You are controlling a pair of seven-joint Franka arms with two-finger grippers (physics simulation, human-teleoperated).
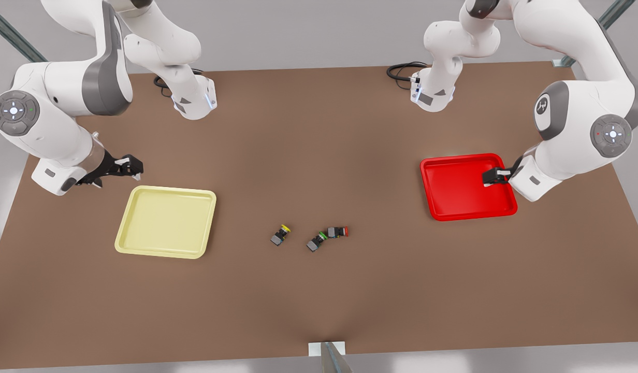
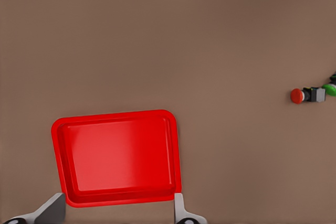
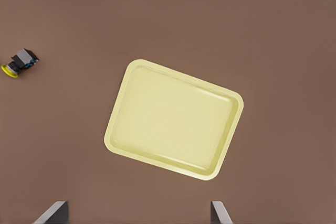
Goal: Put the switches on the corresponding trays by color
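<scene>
On the brown desk, nearest the front edge and about midway along it, lie the three small switches, all on their sides. The yellow switch lies alone toward the front view's left; the right wrist view shows it on bare desk, well apart from the yellow tray. The green switch and the red switch lie close together toward the front view's right, the green cap almost meeting the red switch's dark body; whether they touch I cannot tell. In the left wrist view the red switch points its cap toward the red tray, with the green cap just behind its body.

Farther back, the yellow tray sits flat toward the desk's edge on the front view's left, and nothing lies in it. The red tray sits flat toward the opposite edge, also with nothing lying in it.

The left gripper hangs over the red tray's outer edge, on the front view's right; its jaws stand wide apart, one finger to each side of the tray's rim, holding nothing. The right gripper hangs over bare desk just behind the yellow tray's back corner; its jaws are spread too, one finger visible at each side, nothing between them.

Beyond, both arm bases stand at the far edge.
</scene>
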